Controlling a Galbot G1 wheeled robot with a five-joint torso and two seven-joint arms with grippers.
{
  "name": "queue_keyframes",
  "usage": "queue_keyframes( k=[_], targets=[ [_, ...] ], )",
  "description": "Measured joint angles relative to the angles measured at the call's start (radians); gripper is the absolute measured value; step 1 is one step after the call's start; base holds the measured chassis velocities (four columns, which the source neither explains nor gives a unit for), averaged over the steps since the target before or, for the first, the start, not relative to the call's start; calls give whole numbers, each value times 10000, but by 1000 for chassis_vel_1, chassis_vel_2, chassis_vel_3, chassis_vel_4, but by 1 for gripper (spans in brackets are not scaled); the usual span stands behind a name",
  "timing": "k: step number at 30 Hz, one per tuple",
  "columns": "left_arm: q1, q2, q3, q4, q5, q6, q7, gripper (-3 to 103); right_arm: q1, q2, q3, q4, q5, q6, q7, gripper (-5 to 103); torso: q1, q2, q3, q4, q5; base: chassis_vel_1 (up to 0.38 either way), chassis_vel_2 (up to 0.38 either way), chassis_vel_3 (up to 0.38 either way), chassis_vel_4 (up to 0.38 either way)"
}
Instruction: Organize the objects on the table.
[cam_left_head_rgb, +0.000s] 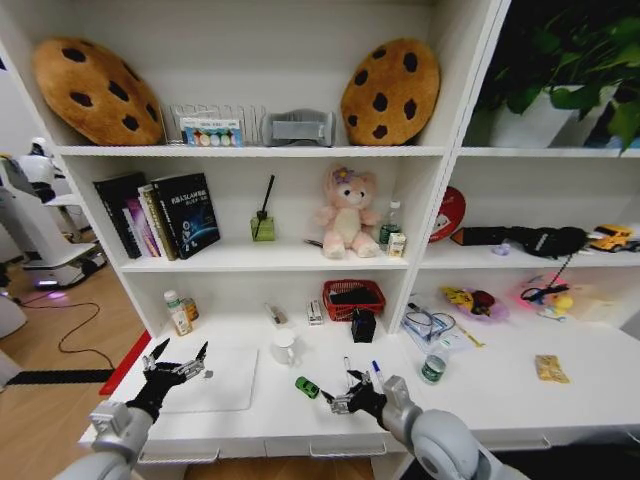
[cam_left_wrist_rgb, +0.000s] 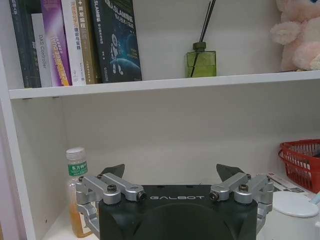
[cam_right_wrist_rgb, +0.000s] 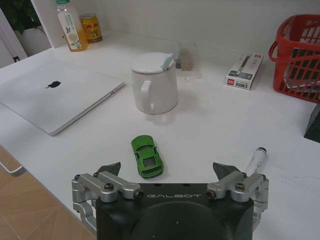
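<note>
A tiny green toy car (cam_left_head_rgb: 307, 387) (cam_right_wrist_rgb: 147, 156) lies on the white table (cam_left_head_rgb: 500, 395) just in front of my right gripper (cam_left_head_rgb: 343, 392) (cam_right_wrist_rgb: 167, 170), which is open and holds nothing. Two thin pens (cam_left_head_rgb: 347, 369) lie beside that gripper, one blue-capped (cam_left_head_rgb: 377, 371); one pen (cam_right_wrist_rgb: 255, 160) shows by a fingertip. A round green-white container (cam_left_head_rgb: 433, 369) stands to the right. The silver laptop (cam_left_head_rgb: 215, 380) (cam_right_wrist_rgb: 60, 95) lies shut at the left, with my left gripper (cam_left_head_rgb: 178, 358) (cam_left_wrist_rgb: 171, 172) open and hovering over its near left part.
A white lidded mug (cam_left_head_rgb: 284, 347) (cam_right_wrist_rgb: 154, 82) stands behind the car. At the back are a red basket (cam_left_head_rgb: 353, 297) (cam_right_wrist_rgb: 297, 55), a black box (cam_left_head_rgb: 363, 325), a small carton (cam_right_wrist_rgb: 244, 70) and a drink bottle (cam_left_head_rgb: 177, 313) (cam_left_wrist_rgb: 76, 190). Cables and snacks lie at the right.
</note>
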Motion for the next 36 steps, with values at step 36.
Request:
queue_keyframes(
  k=[36],
  targets=[
    [0,0,0,0,0,0,1,100,1862,580,-2098,-1751,-1903,-14,-1337,100,-2,1,0,1,-2,0,0,0,0]
  ],
)
